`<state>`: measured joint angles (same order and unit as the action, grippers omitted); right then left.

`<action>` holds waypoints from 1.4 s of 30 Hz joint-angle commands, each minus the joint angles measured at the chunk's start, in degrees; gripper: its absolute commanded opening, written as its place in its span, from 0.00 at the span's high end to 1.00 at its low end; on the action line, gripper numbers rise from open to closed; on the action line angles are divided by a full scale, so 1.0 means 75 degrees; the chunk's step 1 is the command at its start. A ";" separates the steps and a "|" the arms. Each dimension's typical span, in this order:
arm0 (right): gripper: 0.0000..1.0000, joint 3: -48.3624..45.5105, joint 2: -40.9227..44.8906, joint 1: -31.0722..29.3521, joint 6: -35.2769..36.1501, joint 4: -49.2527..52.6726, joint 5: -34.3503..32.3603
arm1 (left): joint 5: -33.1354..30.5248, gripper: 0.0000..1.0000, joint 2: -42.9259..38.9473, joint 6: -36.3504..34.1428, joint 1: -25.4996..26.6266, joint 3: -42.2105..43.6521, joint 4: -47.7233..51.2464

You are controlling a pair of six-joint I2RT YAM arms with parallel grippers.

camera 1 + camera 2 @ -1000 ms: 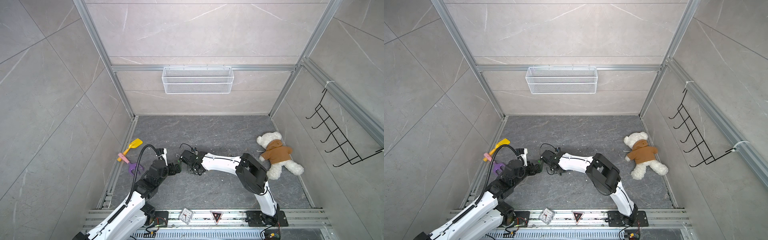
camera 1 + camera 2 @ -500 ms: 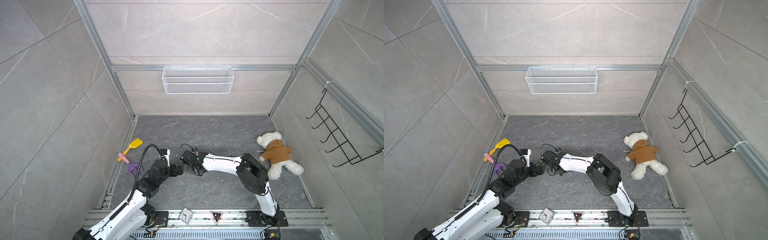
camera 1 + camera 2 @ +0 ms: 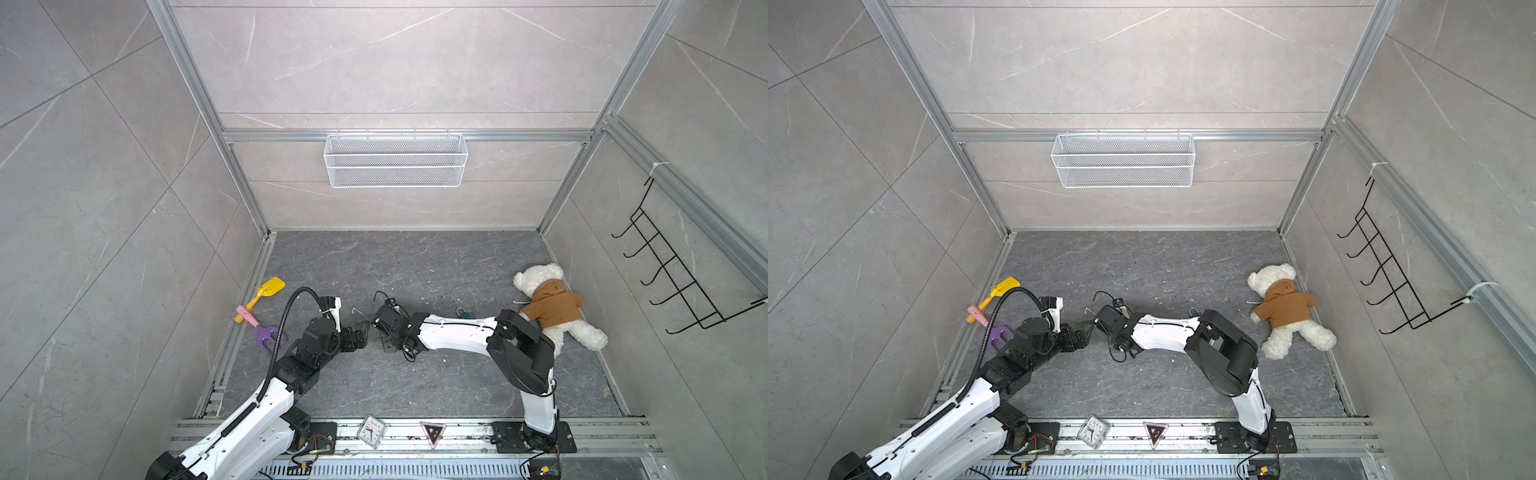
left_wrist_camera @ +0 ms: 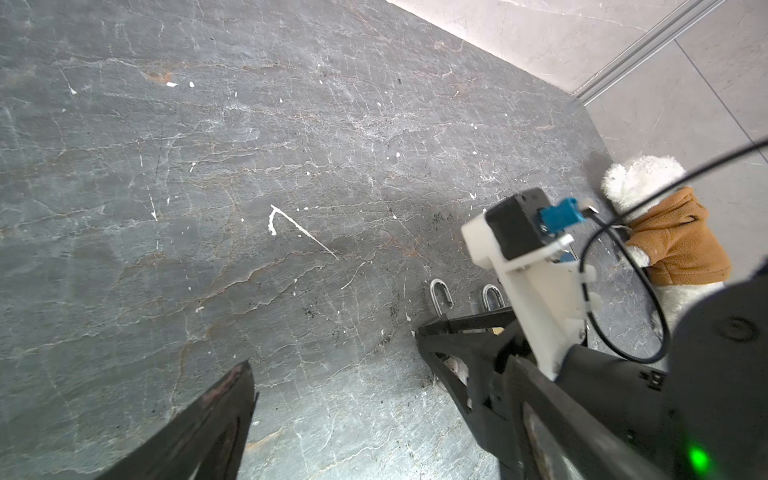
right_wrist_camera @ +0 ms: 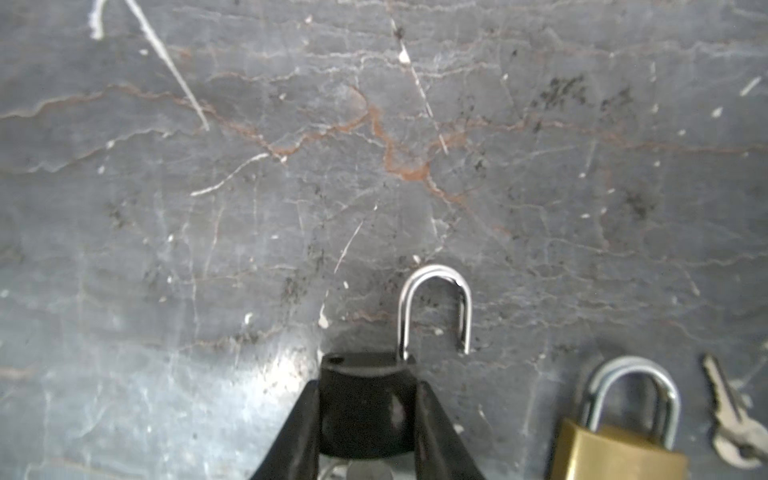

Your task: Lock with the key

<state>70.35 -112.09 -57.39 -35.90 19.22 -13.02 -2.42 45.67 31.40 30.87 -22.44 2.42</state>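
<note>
Your right jaws clamped the black lock (image 5: pixel 365 399), its shackle (image 5: pixel 436 307) open; left jaws stood apart. You probably needed to hold it steady and level.

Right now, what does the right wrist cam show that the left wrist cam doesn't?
Right wrist only: black padlock body gripped by the right pincer; key beside the brass padlock. Left wrist only: teddy bear, wall, right arm's wrist camera. Both: the padlocks' shackles, white scratch, dark floor.
</note>
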 commanded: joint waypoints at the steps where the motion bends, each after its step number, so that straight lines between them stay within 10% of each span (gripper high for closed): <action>1: 0.77 -0.0686 0.0680 0.0208 0.0867 -0.0950 0.0516 | 0.0115 0.08 0.0163 0.0119 0.0003 -0.0155 -0.0351; 29: 0.80 -0.1677 0.3031 0.0655 0.2623 -0.1483 0.1940 | 0.3397 0.22 0.4355 0.0683 -0.0039 -0.2235 -0.2594; 42: 0.80 -0.0885 0.2797 0.0658 0.3057 -0.1115 0.2045 | 0.4410 0.57 0.5321 0.1348 -0.0030 -0.2247 -0.3753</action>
<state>60.84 -90.65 -52.47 -14.92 10.92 1.80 27.77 84.82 40.40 30.74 -37.41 -21.58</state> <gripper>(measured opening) 0.339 0.437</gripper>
